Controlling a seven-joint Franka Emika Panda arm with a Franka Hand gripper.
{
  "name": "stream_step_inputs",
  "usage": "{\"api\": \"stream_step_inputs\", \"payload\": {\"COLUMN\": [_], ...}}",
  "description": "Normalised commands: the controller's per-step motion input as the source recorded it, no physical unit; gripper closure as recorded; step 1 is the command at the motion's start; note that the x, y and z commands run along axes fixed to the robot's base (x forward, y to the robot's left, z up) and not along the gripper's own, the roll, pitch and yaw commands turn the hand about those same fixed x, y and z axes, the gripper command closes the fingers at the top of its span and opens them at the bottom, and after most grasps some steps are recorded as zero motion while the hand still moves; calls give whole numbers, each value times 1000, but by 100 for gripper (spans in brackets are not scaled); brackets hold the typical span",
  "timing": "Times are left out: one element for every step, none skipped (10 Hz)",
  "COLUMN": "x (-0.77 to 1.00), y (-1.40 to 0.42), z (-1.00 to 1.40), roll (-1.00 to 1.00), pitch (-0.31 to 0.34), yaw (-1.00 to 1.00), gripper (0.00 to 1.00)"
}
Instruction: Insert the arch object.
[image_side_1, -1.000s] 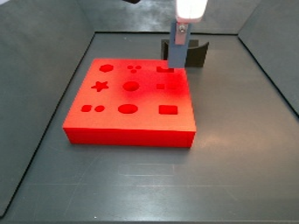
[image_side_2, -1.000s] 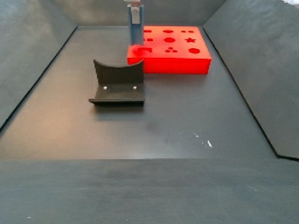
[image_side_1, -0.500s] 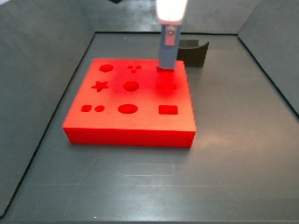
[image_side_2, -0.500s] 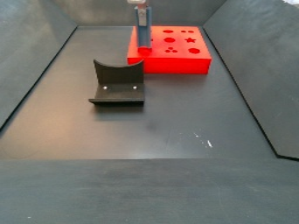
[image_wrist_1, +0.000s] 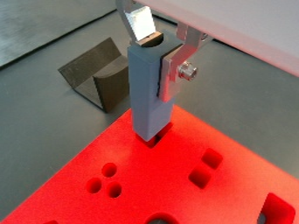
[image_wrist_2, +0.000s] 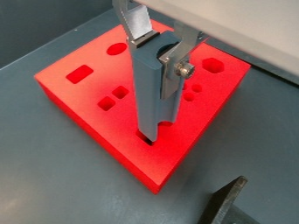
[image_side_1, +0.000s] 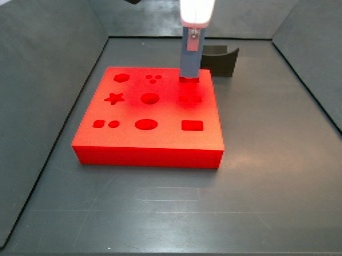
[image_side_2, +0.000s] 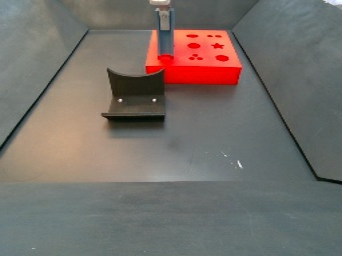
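Note:
My gripper (image_wrist_1: 158, 63) is shut on the arch object (image_wrist_1: 149, 92), a slim grey-blue piece held upright. It also shows in the other wrist view, gripper (image_wrist_2: 156, 66) and arch object (image_wrist_2: 149, 105). The piece's lower end meets the red block (image_wrist_1: 176, 188) at a small cut-out near the block's edge facing the fixture; how deep it sits I cannot tell. In both side views the gripper (image_side_1: 194, 42) (image_side_2: 162, 18) holds the arch object (image_side_1: 191, 62) (image_side_2: 162, 45) over the red block (image_side_1: 147, 130) (image_side_2: 203, 68).
The fixture (image_side_2: 134, 96), a dark grey block with a scooped top, stands on the floor beside the red block; it shows in both wrist views (image_wrist_1: 98, 74) (image_wrist_2: 229, 201) and behind the block (image_side_1: 226, 62). Dark bin walls (image_side_2: 40, 90) ring the floor.
From one second ago the gripper shifted a little sideways along the block's edge with the arch object. Over the last half second nothing visibly moved.

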Motion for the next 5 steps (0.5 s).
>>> {"api": "stream_step_inputs", "payload": {"x": [0,0,57,134,109], "y": [0,0,-54,-51,-17], "z": [-66,-117,-143,-131,-120], "roll": [-40,-24,-31,-33,-26], "pitch": [-53,-63,-60,-41,-33], "yaw": [94,60,43,0,0], "gripper": [100,100,100,100,100]}}
